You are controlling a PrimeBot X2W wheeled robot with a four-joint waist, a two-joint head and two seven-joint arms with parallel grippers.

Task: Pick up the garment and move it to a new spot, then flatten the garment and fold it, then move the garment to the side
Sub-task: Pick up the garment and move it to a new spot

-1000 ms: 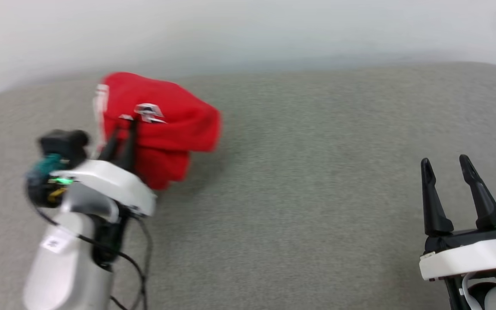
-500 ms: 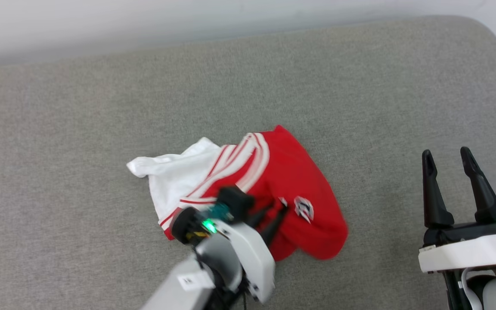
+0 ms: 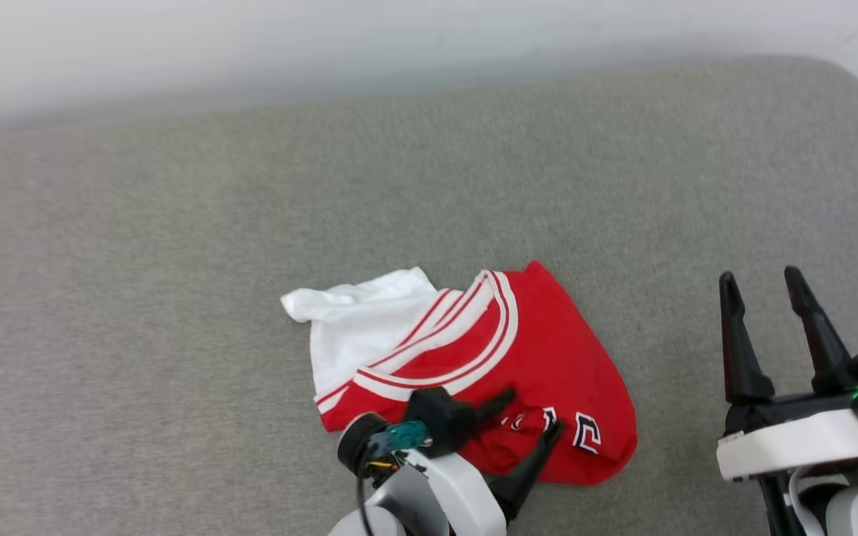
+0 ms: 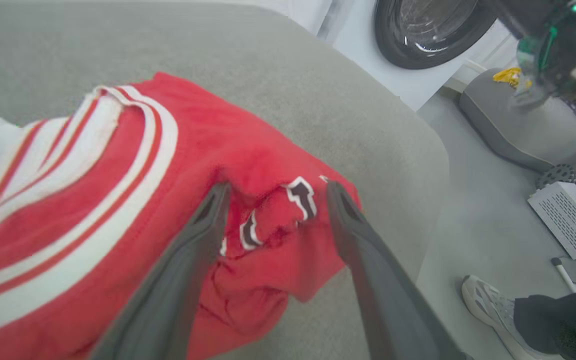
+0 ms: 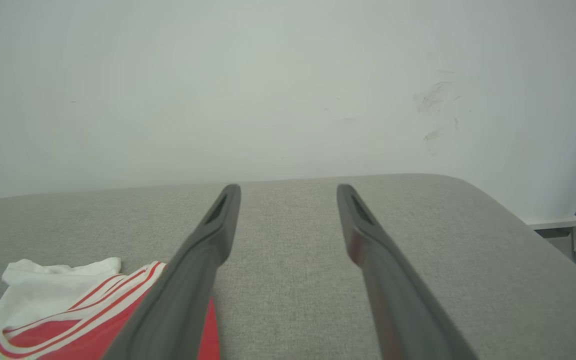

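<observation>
- The grey padded surface (image 3: 176,313) spans the head view, with a pale wall (image 3: 399,45) behind its far edge.
- The garment (image 3: 548,357) lies crumpled on that surface, near the front edge and a little right of centre in the head view. Its white sleeve is towards the robot's left, the striped trim is in the middle, and the red body with dark lettering is to the right. A second ago it hung bunched in the air from the left arm's fingers.
- A white machine (image 4: 358,30) with a round dark door shows in the left wrist view, past the surface's rounded corner. What is in its drum cannot be told.
- A grey floor cushion (image 4: 513,125) sits beside that machine, with a yellow thing (image 4: 508,75) on top of it.
- The right gripper (image 3: 760,275) stands over bare surface well to the right of the shirt. Its fingers are spread wide with nothing between them, the same as a second ago.
- The left gripper (image 3: 534,409) is over the lettered end. Its fingers are wide apart, and a ridge of red cloth lies loose between them, not pinched. Half a second ago they were close together on the cloth.
- The left wrist view alone takes in the floor, where there is a pale shoe (image 4: 488,305), a dark trouser leg (image 4: 563,320) and a white perforated box (image 4: 565,217).
- The right wrist view has the sleeve and trim at its lower left.
</observation>
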